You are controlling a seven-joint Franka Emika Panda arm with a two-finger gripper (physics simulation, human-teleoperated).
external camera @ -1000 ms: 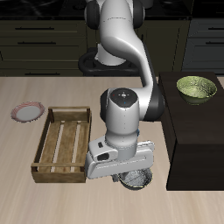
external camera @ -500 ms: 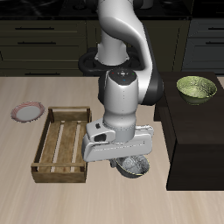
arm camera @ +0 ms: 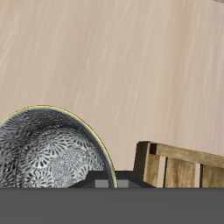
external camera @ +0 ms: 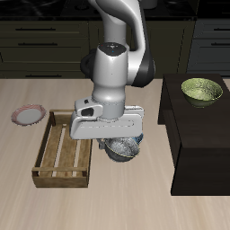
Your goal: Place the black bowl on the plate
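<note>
Your gripper (external camera: 118,142) pinches the rim of the black bowl (external camera: 123,147) and holds it above the table (external camera: 27,202), just beside the wooden crate (external camera: 65,149) (the wrist view shows the bowl's speckled silvery inside (arm camera: 48,149) with the crate's corner (arm camera: 175,164) close by). The plate (external camera: 29,114) lies well apart, on the far side of the crate from the bowl. An olive-yellow bowl (external camera: 202,91) sits on the dark cabinet (external camera: 199,135) at the table's other end.
</note>
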